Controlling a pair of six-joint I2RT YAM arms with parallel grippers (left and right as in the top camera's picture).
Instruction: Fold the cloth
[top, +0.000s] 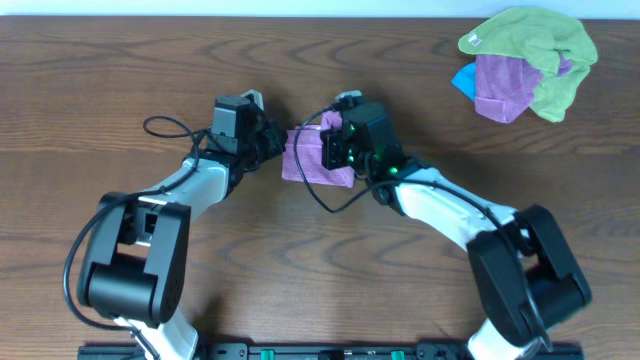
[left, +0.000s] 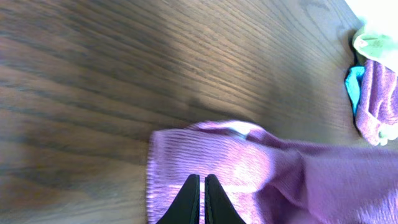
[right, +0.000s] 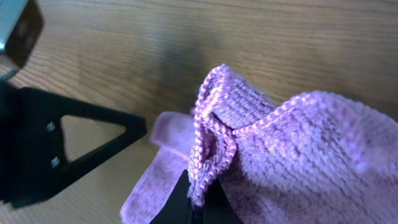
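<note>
on the dark, grainy wooden table (top: 120, 60), the fold is judged half done. a heap of green, purple and blue cloths (top: 525, 60) is seen at two o'clock. the purple looped-terry cloth (top: 302, 162), bunched at centre, is pinched by the right gripper at three o'clock, the left gripper (left: 200, 196) at nine holding nothing; flattening remains.

Standing here, I can read no writing, number or brand mark anywhere. The only label-like thing is a small white tag (top: 474, 41) at the left edge of the crumpled green terry cloth (top: 540, 45), too small to make out.
</note>
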